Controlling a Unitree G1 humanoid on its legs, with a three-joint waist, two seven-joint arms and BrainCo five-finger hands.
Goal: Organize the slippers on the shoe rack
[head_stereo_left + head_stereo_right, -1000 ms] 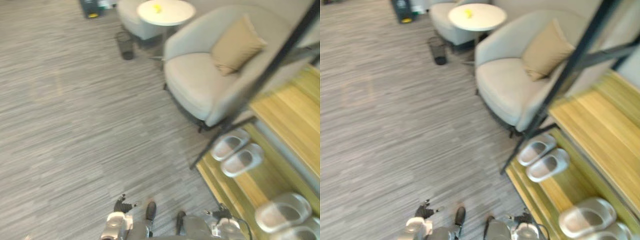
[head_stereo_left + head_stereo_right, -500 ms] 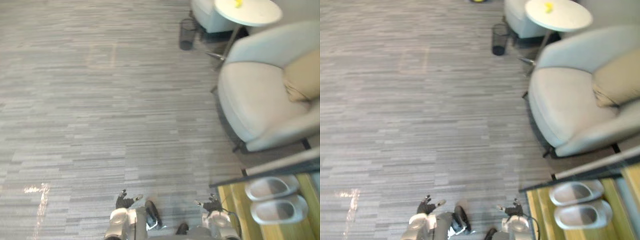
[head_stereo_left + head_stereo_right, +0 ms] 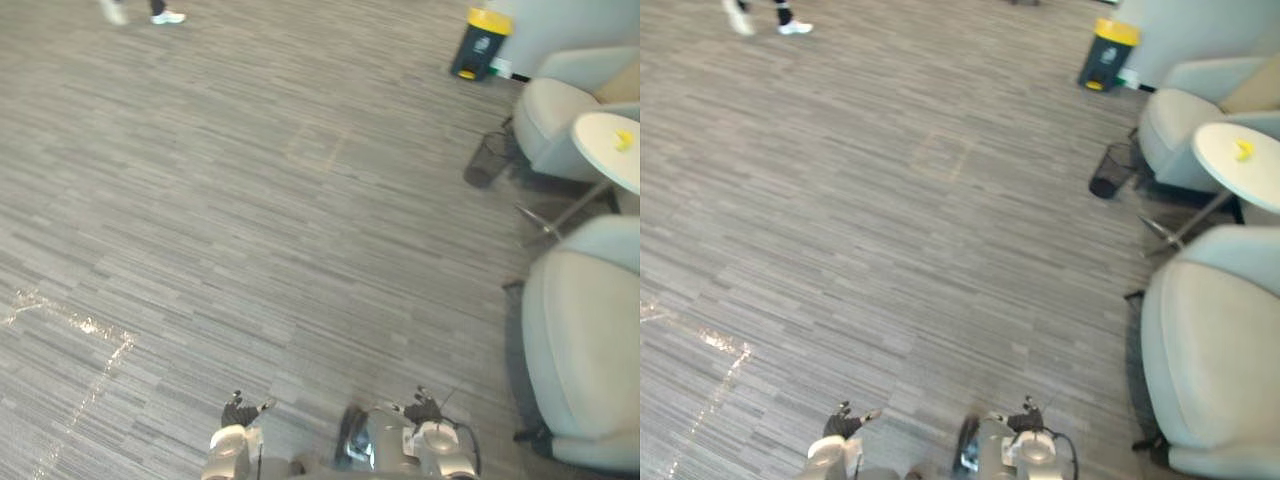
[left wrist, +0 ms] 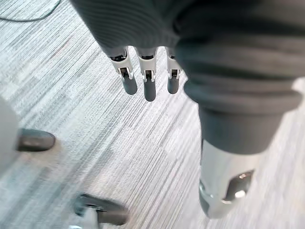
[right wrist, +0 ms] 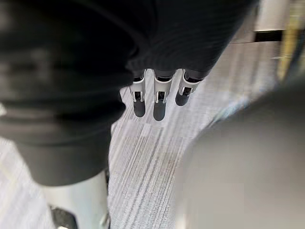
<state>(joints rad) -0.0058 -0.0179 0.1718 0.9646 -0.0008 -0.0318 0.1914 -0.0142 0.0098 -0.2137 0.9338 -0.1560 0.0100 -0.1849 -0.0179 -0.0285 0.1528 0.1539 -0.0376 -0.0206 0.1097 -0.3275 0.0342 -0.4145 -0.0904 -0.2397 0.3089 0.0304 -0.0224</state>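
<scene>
Left hand [image 3: 239, 411] and right hand [image 3: 421, 409], left of the armchair [image 3: 585, 360], hang empty with straight fingers. Best to turn slowly, searching for slippers.

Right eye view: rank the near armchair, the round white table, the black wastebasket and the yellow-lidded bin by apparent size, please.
1. Largest: near armchair, though the picture's edge cuts it off.
2. Next: round white table, also cut off.
3. The yellow-lidded bin and black wastebasket look about alike; the bin stands farther away, so I leave them unranked.
</scene>
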